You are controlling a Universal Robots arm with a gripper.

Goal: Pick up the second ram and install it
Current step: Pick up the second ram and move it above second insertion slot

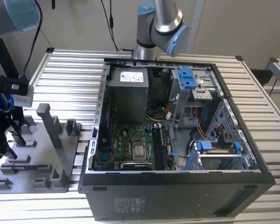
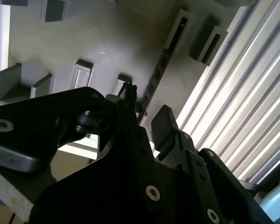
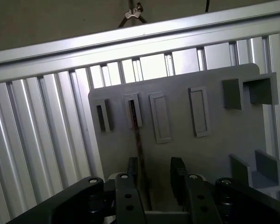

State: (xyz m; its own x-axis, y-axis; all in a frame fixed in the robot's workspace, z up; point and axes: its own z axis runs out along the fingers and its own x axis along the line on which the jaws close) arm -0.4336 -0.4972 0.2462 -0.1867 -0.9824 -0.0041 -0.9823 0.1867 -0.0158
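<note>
The second ram (image 3: 139,140) stands on edge in a slot of the grey holder plate (image 3: 177,154), showing as a thin dark strip. In the second wrist view the ram (image 2: 159,70) runs as a dark strip toward the fingers. My gripper (image 3: 155,179) hangs just above the plate, open, and the strip's near end lies between the two black fingers (image 3: 132,173), close to one of them and not clamped. In the exterior view my gripper (image 1: 3,142) is over the plate (image 1: 42,158) at the exterior view's left, well away from the open computer case (image 1: 177,140).
Upright grey blocks (image 1: 50,123) rise from the plate to the right of the gripper in the exterior view. The motherboard (image 1: 130,149) lies in the case floor, flanked by a power supply (image 1: 128,91) and blue drive clips (image 1: 186,77). Ribbed metal tabletop (image 1: 70,79) surrounds everything.
</note>
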